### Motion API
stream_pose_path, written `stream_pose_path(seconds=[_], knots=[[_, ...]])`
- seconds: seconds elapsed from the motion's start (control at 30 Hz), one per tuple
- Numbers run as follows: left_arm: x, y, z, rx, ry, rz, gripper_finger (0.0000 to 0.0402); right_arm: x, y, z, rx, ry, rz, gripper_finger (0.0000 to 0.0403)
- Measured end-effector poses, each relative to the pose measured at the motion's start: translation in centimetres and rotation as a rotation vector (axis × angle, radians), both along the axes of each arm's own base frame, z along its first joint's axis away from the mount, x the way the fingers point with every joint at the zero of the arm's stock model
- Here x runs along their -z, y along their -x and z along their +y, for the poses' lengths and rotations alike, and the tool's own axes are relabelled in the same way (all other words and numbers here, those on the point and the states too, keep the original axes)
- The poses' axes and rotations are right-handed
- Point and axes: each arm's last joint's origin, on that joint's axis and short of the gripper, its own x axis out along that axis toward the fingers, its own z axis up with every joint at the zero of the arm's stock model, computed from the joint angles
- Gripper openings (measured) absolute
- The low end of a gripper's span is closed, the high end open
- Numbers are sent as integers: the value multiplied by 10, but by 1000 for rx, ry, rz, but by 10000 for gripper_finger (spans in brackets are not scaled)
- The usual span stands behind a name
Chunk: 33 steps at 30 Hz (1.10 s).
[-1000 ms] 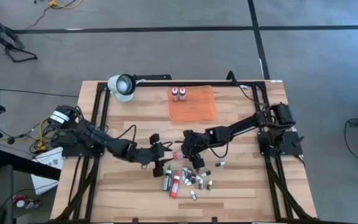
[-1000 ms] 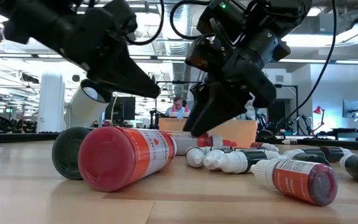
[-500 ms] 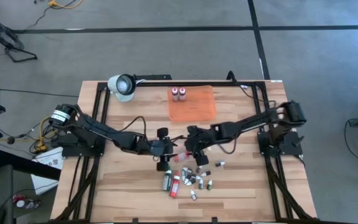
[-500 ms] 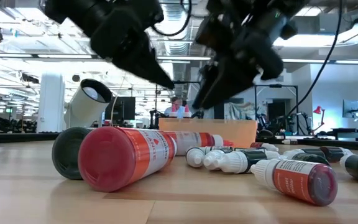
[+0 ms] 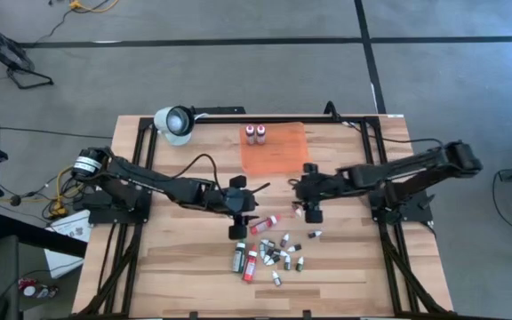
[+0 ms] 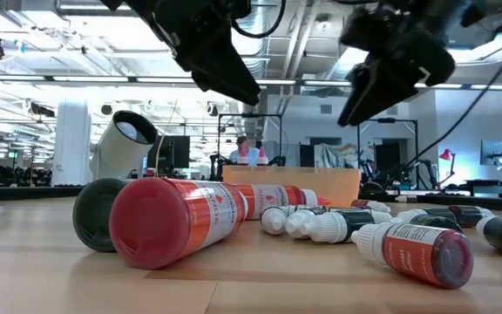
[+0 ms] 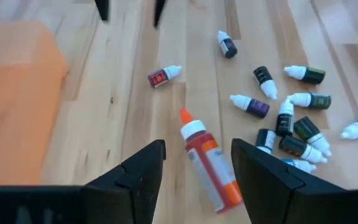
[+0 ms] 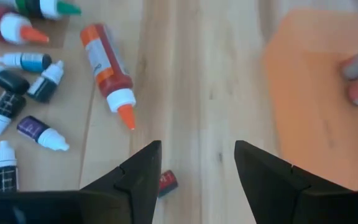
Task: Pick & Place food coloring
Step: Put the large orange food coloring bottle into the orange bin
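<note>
food coloring: orange bottle (image 7: 211, 165) lies on bench (image 5: 185, 267) by the pile | just ahead of left tool (image 7: 196, 177), in line with its gap | both tools open, empty | right tool (image 8: 194, 177) farther

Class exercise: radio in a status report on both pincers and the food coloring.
Left pincer open, empty, above the orange bottle. Right pincer open, empty, near the orange mat. Two bottles on mat, rest loose on table. Nothing blocking.

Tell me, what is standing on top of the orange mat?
Two small pink bottles with white caps stand on the orange mat, near its far edge. Whatever lies under the mat is covered.
</note>
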Motion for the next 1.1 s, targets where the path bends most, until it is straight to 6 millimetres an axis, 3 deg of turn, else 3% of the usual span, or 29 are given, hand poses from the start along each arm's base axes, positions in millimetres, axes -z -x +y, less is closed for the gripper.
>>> stream_pose_path(seconds=[0.2, 0.47, 0.63, 0.77, 1.1], knots=[[31, -26, -1, 24, 22, 103, 185, -2, 38, -5, 18, -21, -200, 189], [29, -65, 10, -9, 64, 174, 185, -11, 64, -5, 27, -58, -311, 179], [44, -86, 8, 39, 146, 282, 185, -15, 67, -1, 7, -52, -330, 177], [58, -99, 8, 8, 111, 428, 185, -14, 68, 1, 5, -43, -319, 178], [56, -113, 7, 3, 94, 487, 185, -13, 67, 1, 2, -43, -315, 173]])
